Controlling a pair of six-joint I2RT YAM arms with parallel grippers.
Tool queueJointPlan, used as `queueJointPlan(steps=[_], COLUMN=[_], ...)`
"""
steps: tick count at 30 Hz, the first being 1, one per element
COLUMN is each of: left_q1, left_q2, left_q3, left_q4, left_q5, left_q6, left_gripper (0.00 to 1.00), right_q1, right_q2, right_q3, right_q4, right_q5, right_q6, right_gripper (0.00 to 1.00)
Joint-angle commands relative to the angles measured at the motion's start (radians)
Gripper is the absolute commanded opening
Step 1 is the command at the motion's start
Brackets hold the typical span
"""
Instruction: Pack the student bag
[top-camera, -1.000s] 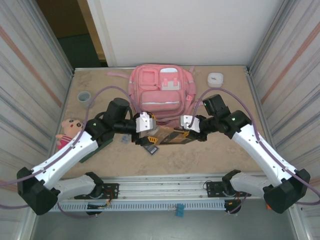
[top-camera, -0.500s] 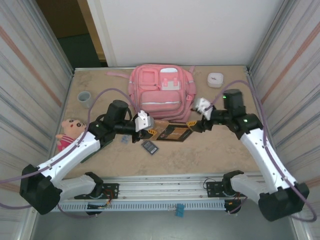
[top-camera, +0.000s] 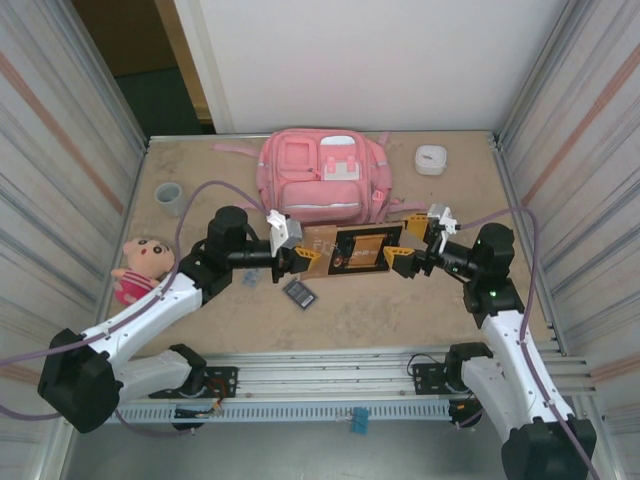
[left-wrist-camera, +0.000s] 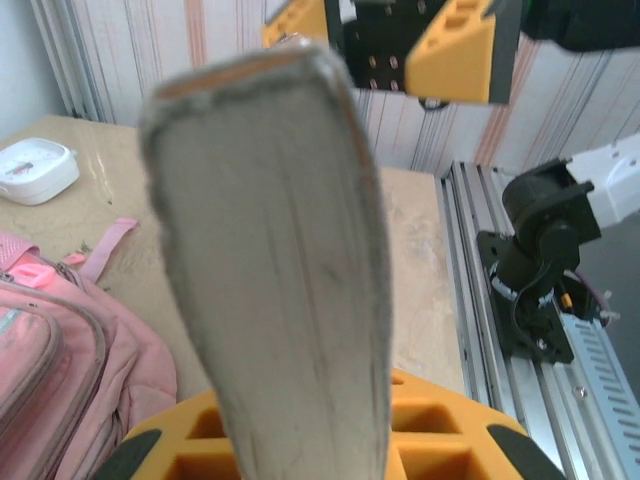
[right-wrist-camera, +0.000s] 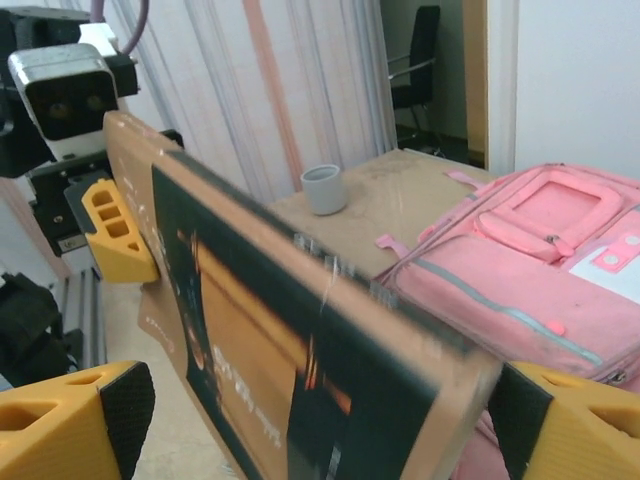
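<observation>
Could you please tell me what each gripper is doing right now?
Left gripper: closed on the book.
Right gripper: open around the book's end.

The student bag (top-camera: 322, 180) is made of soft pink cloth, and white patches are sewn onto it. The book (top-camera: 352, 248) is bound in matt brown card with a glossier dark print, and its page edges (left-wrist-camera: 270, 250) are seen as rough grey paper. The fingers (right-wrist-camera: 70, 415) of the right end effector (top-camera: 408, 241) are moulded in matt yellow plastic. The counter (top-camera: 420, 310) is finished in dull, speckled beige. The walls (top-camera: 60, 150) are hung with striped cloth curtains.
</observation>
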Motion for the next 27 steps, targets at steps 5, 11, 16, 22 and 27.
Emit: queueJointPlan(steps=[5,11,16,22,27], left_q1=[0.037,0.063,0.068,0.079,0.079], left_q2=[-0.008,0.01,0.021,-0.009,-0.087], left_q3=[-0.017,-0.018,-0.02,-0.022,0.059], left_q4=[0.255,0.361,0.384,0.211,-0.183], left_q5=[0.116,0.21,0.219,0.108,-0.102], left_q6=[-0.11,-0.179,-0.197,-0.09,0.164], left_gripper=[0.0,0.0,0.0,0.4,0.82], right_q1=[-0.01,0.015,0.034,0.035,0.051], right_q2=[-0.027,0.052,0.09,0.08,0.076], right_q3=[-0.056,-0.036,-0.015,0.085,0.173], right_q4=[0.155,0.164,0.163,-0.102,-0.478], right_q5=[0.133,-0.135,-0.237,-0.242,-0.017], right_q6=[0.215,0.196,0.17,-0.047,-0.368], right_gripper=[0.91,0.88,0.63,0.0,0.0])
